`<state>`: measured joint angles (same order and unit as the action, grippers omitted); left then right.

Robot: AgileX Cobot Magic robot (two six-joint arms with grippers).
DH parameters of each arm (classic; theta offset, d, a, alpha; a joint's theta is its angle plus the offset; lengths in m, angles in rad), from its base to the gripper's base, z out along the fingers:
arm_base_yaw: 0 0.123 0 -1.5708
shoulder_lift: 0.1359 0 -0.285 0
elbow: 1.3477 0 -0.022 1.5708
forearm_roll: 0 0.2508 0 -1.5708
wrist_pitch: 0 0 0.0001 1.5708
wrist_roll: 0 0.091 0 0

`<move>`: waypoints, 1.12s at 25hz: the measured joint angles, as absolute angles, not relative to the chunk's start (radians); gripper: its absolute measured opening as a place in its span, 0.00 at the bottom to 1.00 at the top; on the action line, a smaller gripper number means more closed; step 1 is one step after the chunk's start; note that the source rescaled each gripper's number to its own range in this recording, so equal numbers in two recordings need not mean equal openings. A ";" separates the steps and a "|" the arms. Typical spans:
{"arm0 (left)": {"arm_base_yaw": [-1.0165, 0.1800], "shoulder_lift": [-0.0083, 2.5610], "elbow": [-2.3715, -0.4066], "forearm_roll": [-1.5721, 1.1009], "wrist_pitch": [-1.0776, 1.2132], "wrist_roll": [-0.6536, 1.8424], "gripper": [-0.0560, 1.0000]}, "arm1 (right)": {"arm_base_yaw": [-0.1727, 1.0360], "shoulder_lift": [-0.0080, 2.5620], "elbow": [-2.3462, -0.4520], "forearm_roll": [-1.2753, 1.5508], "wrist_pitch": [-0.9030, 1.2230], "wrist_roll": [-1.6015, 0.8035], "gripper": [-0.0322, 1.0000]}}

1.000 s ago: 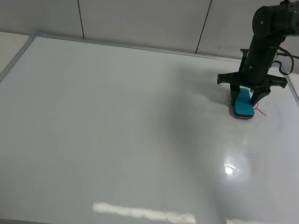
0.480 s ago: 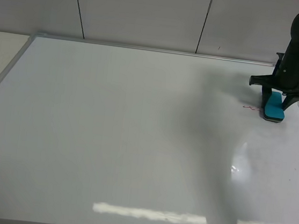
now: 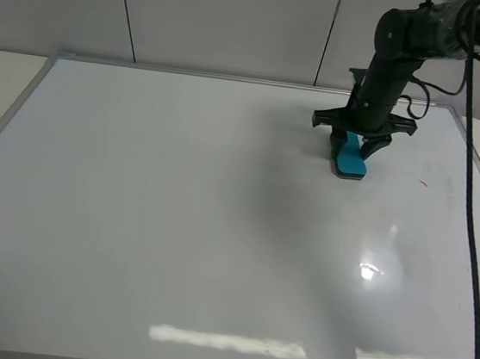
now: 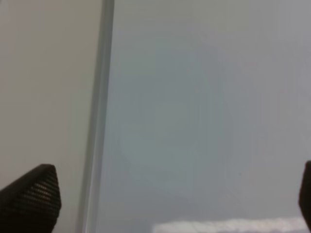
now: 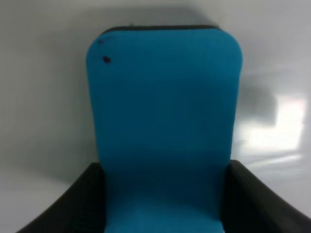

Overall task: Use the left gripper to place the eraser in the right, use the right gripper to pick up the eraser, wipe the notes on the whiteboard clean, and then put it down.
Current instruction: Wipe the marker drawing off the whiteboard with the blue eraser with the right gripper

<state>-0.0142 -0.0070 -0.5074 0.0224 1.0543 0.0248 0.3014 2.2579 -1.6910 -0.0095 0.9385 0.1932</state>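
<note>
The teal-blue eraser (image 3: 349, 161) rests felt-side down on the whiteboard (image 3: 174, 224), far right of centre. My right gripper (image 3: 353, 146) points straight down and is shut on it. In the right wrist view the eraser (image 5: 163, 121) fills the frame between the two black fingers (image 5: 73, 206). Of the notes, only a faint short red stroke (image 3: 424, 181) shows, to the right of the eraser and apart from it. My left gripper (image 4: 167, 199) is open and empty over the board's silver frame (image 4: 99, 121). It is out of the exterior high view.
The board's silver frame (image 3: 8, 118) runs round all sides. Beige table surface (image 3: 0, 74) lies left of it, and a panelled wall (image 3: 223, 22) stands behind. Black cables (image 3: 468, 197) hang from the right arm across the board's right side. Light glare (image 3: 230, 342) marks the near part.
My right gripper has swept the eraser leftward from near the board's right frame. The red scribble it passed over has shrunk to a faint stroke.
</note>
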 joint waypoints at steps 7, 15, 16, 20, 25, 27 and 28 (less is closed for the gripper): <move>-0.014 -0.007 -0.507 0.022 1.054 0.025 1.00 | 0.348 2.265 -1.698 -0.024 0.935 0.194 0.07; -0.014 -0.007 -0.507 0.022 1.054 0.025 1.00 | 0.258 2.241 -1.681 -0.081 1.007 0.225 0.07; -0.014 -0.007 -0.507 0.022 1.054 0.025 1.00 | 0.232 2.229 -1.658 -0.093 1.008 0.225 0.07; -0.014 -0.007 -0.507 0.022 1.054 0.025 1.00 | 0.104 2.163 -1.524 -0.102 0.966 0.233 0.07; -0.014 -0.007 -0.507 0.022 1.054 0.025 1.00 | -0.036 2.095 -1.358 -0.088 0.896 0.252 0.07; -0.014 -0.007 -0.507 0.022 1.054 0.025 1.00 | -0.063 2.078 -1.310 -0.077 0.858 0.266 0.07; -0.014 -0.007 -0.507 0.022 1.054 0.025 1.00 | -0.066 2.073 -1.296 -0.072 0.842 0.269 0.07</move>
<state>-0.0142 -0.0070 -0.5074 0.0224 1.0543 0.0248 -0.0660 2.0727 -1.2965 -0.0717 0.8417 0.2689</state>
